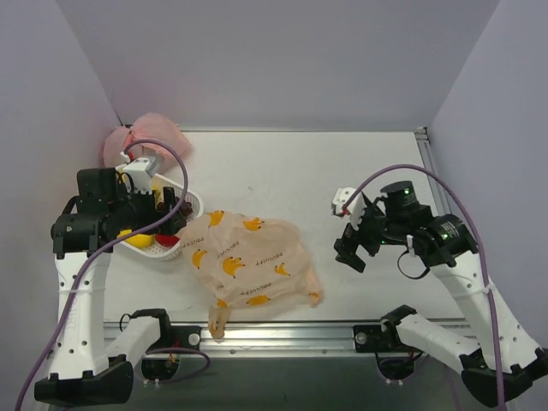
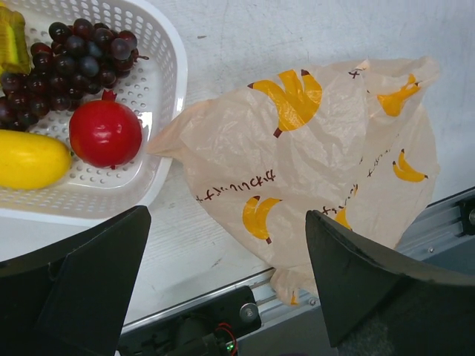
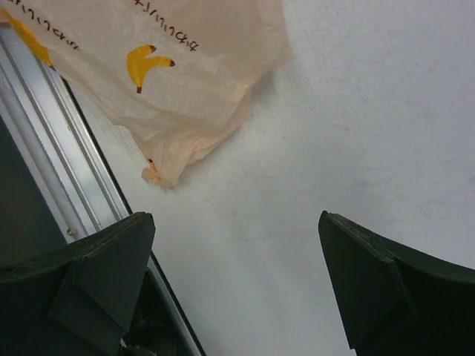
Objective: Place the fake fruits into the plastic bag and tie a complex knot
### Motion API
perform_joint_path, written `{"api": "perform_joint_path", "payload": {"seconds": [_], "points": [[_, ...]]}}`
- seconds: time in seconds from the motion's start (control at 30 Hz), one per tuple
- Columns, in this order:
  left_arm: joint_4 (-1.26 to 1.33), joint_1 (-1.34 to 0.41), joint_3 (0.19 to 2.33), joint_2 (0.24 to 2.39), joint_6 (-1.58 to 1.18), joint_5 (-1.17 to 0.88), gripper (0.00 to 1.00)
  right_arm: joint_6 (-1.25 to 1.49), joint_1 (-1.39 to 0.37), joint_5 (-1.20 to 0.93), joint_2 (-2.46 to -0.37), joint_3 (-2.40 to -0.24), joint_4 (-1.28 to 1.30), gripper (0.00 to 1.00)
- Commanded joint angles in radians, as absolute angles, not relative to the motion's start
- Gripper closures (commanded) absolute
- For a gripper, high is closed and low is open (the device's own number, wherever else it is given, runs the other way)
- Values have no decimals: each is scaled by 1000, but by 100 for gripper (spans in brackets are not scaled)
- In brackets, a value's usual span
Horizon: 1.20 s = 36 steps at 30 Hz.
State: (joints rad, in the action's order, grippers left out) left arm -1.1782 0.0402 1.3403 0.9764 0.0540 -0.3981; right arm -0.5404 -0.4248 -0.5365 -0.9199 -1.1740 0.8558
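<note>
The pale-orange plastic bag with banana prints lies flat near the table's front edge; it also shows in the left wrist view and the right wrist view. A white mesh basket left of it holds a red round fruit, a dark purple grape bunch and a yellow fruit. My left gripper is open and empty, above the table between basket and bag. My right gripper is open and empty, above bare table right of the bag.
A plain pink tied bag lies at the back left by the wall. The basket sits partly under my left arm. A metal rail runs along the table's front edge. Grey walls close in the left, back and right.
</note>
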Motion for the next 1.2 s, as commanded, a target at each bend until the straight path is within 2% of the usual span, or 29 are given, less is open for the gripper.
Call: {"api": "perform_joint_path", "payload": {"seconds": [0.0,0.13,0.27,0.4,0.6,0.67,0.93,1.03,1.07,1.13,1.17], "points": [[-1120,55,1341,948,-37,-348,3,-589,-581,-425,-1002,-1230,824,0],[-1097,66,1328,910,-78,-253,2,-583,-793,-353,-1087,-1250,807,0],[-1037,67,1305,859,-98,-268,3,-532,-981,-273,-1103,-1156,689,0],[-994,66,1279,831,-120,-279,3,-543,-1237,-33,-1117,-1020,482,0],[-977,69,1258,841,-133,-290,3,-659,-1405,251,-1198,-902,246,0],[-971,71,1246,838,-133,-293,3,-684,-1454,291,-1221,-855,138,0],[-957,71,1239,836,-132,-299,3,-729,-1470,357,-1356,-756,-162,1],[-954,71,1227,825,-124,-305,3,-704,-1457,360,-1364,-778,-164,19],[-954,72,1223,822,-121,-310,2,-684,-1451,354,-1362,-785,-154,36],[-950,71,1210,818,-120,-313,3,-655,-1414,328,-1353,-827,-77,54],[-945,69,1206,818,-118,-317,3,-608,-1398,284,-1351,-844,-43,80]]}}
